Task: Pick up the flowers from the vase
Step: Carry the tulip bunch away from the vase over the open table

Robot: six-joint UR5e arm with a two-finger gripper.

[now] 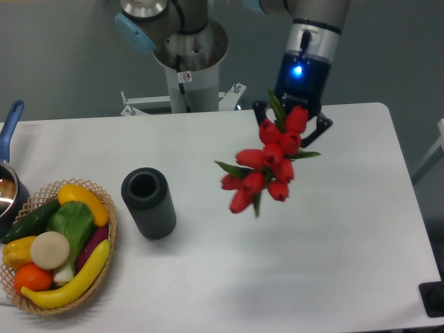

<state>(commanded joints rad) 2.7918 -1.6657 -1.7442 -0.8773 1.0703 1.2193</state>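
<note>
The gripper [291, 119], at the end of an arm wrist lit by a blue lamp, is closed on the flowers [267, 166] and holds them in the air above the right-centre of the white bench [333, 229]. Its dark fingers show on either side of the top of the bunch, near the bench's far edge. The red tulip buds hang in a loose cluster below the gripper, trailing down and to the left, with a pointed green leaf rising at the top and others sticking out at the sides. The stems are mostly hidden behind the buds.

The vase [148, 202], a dark grey cylinder, stands upright on the bench well to the left of the flowers, its round mouth open and dark. Nothing touches it.

Just beside the vase on the left, at the bench's near left corner, sits a woven basket [107, 239] filled with fruit and vegetables: yellow bananas, a cucumber, an orange, a leafy green and a pale round piece among them. A pot with a blue handle [10, 125] is cut off by the left edge of the view. The arm's grey base [187, 66] stands behind the bench's far edge.
</note>
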